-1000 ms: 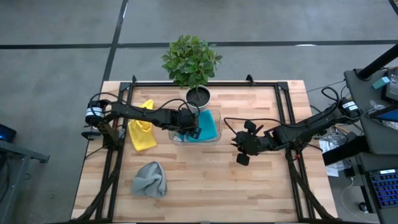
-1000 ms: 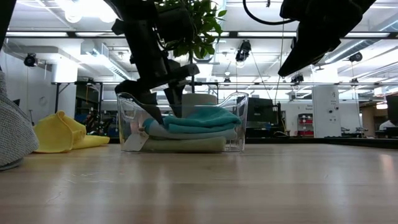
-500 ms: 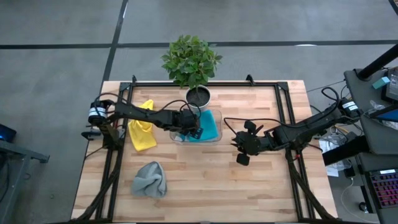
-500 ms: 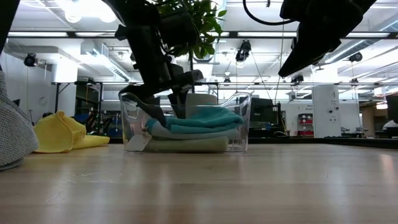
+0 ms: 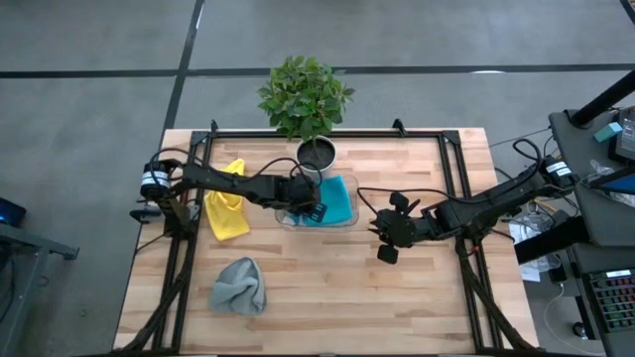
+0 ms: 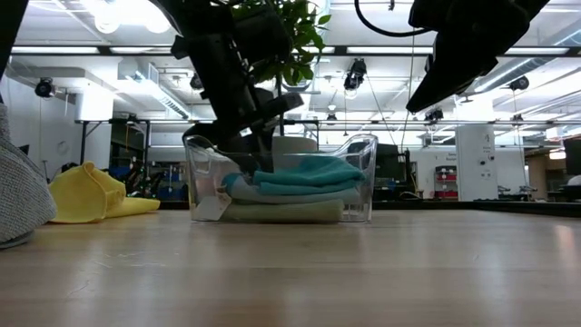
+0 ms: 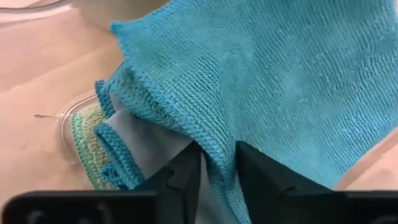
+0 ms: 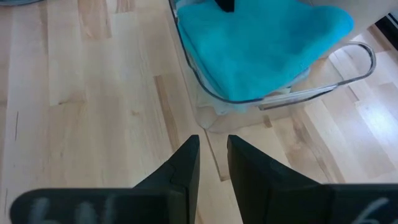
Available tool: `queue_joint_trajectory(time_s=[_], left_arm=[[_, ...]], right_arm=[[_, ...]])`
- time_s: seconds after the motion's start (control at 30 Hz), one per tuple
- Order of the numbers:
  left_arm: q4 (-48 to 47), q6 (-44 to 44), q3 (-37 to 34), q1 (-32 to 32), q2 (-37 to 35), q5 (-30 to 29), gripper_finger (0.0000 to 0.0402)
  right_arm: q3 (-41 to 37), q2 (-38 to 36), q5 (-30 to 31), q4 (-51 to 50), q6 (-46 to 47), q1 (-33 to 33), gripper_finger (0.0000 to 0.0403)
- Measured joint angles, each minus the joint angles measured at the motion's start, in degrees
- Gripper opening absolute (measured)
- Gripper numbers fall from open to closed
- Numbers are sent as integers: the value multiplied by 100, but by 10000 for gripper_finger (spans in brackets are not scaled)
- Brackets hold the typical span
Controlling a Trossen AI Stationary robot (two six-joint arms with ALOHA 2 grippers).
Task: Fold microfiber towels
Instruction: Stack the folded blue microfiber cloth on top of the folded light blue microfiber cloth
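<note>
Atop the stack in the clear tray (image 5: 342,220), the teal towel (image 5: 335,199) is pinched by the left gripper (image 7: 217,163), its jaws narrow, while yellow towel (image 5: 226,206) and grey towel (image 5: 239,285) lie unfolded on the surface (image 5: 327,288), and the right gripper (image 8: 212,158) waits nearby, narrow and empty.

Bare tabletop (image 5: 327,288) along near edge and centre, grey towel (image 5: 239,286) and yellow towel (image 5: 227,202) crowding left side, clear tray (image 5: 342,220) and potted plant (image 5: 306,99) blocking far middle.
</note>
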Motion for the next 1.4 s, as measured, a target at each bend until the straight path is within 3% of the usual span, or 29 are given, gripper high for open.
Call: queue_joint_trajectory(time_s=[0.23, 0.53, 0.77, 0.9, 1.1, 1.4], left_arm=[[1, 276, 33, -14, -17, -4, 7], [-543, 924, 263, 18, -109, 18, 2], [-1345, 1768, 518, 67, -118, 255, 2], [-1340, 2503, 608, 67, -118, 333, 2], [-1398, 2624, 598, 80, -118, 332, 20], [-1571, 2626, 677, 83, -118, 326, 86]], right_arm=[[0, 0, 0, 0, 0, 0, 73], [0, 0, 0, 0, 0, 0, 73], [0, 0, -2, 0, 10, 0, 73], [0, 0, 0, 2, 13, 0, 73], [0, 0, 0, 4, 17, 0, 73], [0, 0, 0, 8, 9, 0, 73]])
